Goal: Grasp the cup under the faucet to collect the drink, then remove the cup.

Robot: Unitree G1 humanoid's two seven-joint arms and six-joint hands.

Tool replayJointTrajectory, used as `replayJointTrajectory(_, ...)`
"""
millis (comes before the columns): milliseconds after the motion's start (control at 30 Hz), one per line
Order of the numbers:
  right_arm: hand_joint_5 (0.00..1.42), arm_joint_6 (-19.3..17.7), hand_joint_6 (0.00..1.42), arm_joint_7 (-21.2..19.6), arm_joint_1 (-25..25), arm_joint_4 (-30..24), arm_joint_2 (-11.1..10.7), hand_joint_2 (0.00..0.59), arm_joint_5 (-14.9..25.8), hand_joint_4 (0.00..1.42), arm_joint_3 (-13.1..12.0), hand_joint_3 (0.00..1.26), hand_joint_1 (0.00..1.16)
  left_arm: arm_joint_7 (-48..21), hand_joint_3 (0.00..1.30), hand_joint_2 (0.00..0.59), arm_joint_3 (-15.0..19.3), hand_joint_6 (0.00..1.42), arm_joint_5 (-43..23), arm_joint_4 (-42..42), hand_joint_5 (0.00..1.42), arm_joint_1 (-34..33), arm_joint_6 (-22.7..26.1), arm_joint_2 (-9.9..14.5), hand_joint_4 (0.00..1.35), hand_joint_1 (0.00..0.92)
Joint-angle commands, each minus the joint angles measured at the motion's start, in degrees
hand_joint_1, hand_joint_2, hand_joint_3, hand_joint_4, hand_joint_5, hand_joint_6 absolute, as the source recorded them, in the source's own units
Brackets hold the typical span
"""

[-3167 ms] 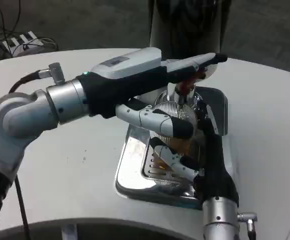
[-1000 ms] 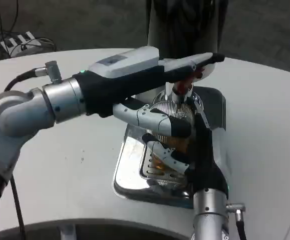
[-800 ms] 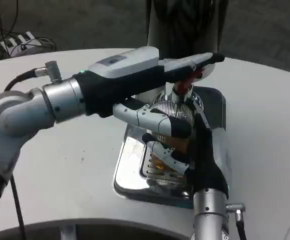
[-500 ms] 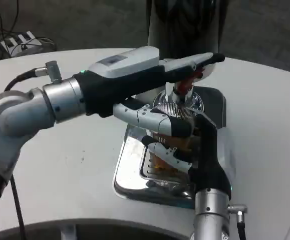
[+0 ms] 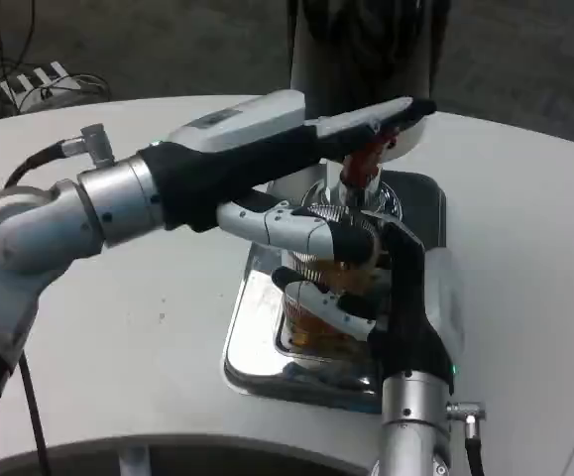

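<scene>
At frame centre, the right hand (image 5: 405,297) grips the clear cup (image 5: 316,312) of amber drink over the steel drip tray (image 5: 252,327). The left hand (image 5: 296,149), fingers extended, seemingly presses the red tap lever (image 5: 361,164). Keep the cup upright; withdraw slowly.

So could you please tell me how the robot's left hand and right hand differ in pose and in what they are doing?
The left hand reaches in from the left, its fingers stretched out over the red tap handle; the right hand comes up from the bottom and wraps the cup of amber drink. The left hand sits higher, above the faucet; the right hand is low, over the metal tray. Both have white and black fingers.
</scene>
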Motion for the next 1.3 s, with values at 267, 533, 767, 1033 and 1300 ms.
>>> replayJointTrajectory(267,1.11,0.7,1.26,0.6,2.1,-4.1,2.8,0.136,-0.4,0.93,0.2,0.83,0.95,-9.4,0.0,0.082,6.8,0.0,-16.0,0.4,0.02,6.3,15.4,-5.4,0.0,0.0)
replayJointTrajectory(533,1.12,0.9,1.27,0.6,2.9,-5.0,2.8,0.129,-0.7,0.94,0.4,0.83,0.95,-13.7,0.0,0.064,11.3,0.0,-22.6,-2.2,0.0,8.1,21.6,-8.6,0.0,0.0)
replayJointTrajectory(767,1.13,1.2,1.27,0.8,3.8,-5.9,2.7,0.127,-0.7,0.94,0.5,0.83,0.95,-16.0,0.0,0.047,13.7,0.0,-26.0,-10.1,0.0,11.5,26.7,-9.3,0.0,0.0)
replayJointTrajectory(1033,1.13,1.7,1.28,1.3,5.2,-7.6,2.1,0.125,-1.0,0.94,-0.2,0.84,0.94,-13.5,0.0,0.045,16.8,0.0,-28.2,-22.1,0.0,16.3,31.8,-9.3,0.0,0.0)
replayJointTrajectory(1300,1.13,1.7,1.28,1.9,6.4,-8.8,2.1,0.126,-1.5,0.94,-0.4,0.84,0.94,-9.5,0.0,0.039,17.7,0.0,-23.4,-30.3,0.0,20.9,30.2,-6.8,0.0,0.0)
